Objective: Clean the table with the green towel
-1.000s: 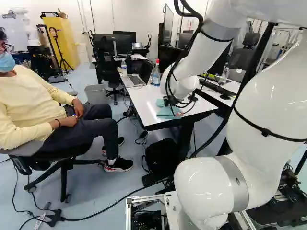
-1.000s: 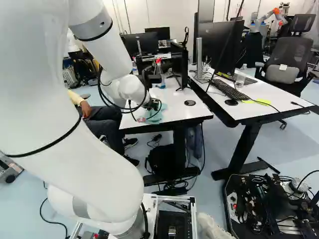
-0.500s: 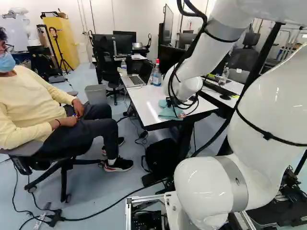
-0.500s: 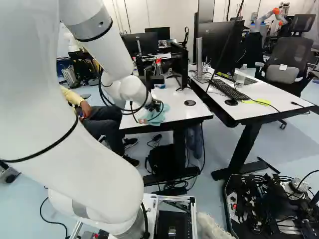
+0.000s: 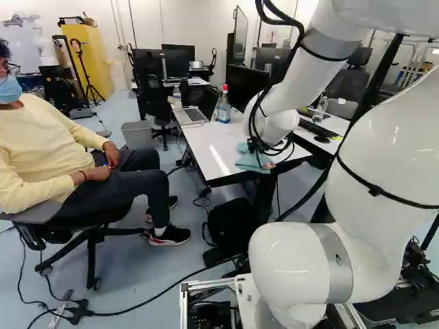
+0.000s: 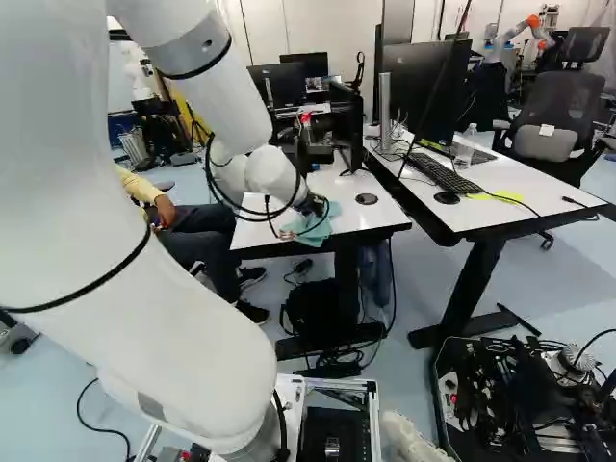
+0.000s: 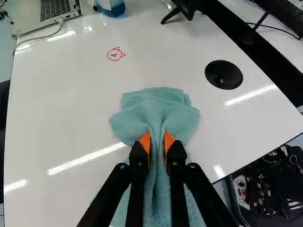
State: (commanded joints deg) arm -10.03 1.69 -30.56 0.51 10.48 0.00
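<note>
A white robot arm [image 5: 329,89] fills the right side of the left base view, reaching over a white desk [image 5: 211,147] at center, where an open laptop [image 5: 191,116] sits toward the upper part of the frame. Just right of center in that view, a green towel [image 7: 156,106] lies bunched on the desk, its folds pinched by the gripper [image 6: 318,204] between two orange-padded fingers [image 7: 146,142], near a red-topped bottle [image 5: 224,112] and a small red doodle [image 7: 115,54].
</note>
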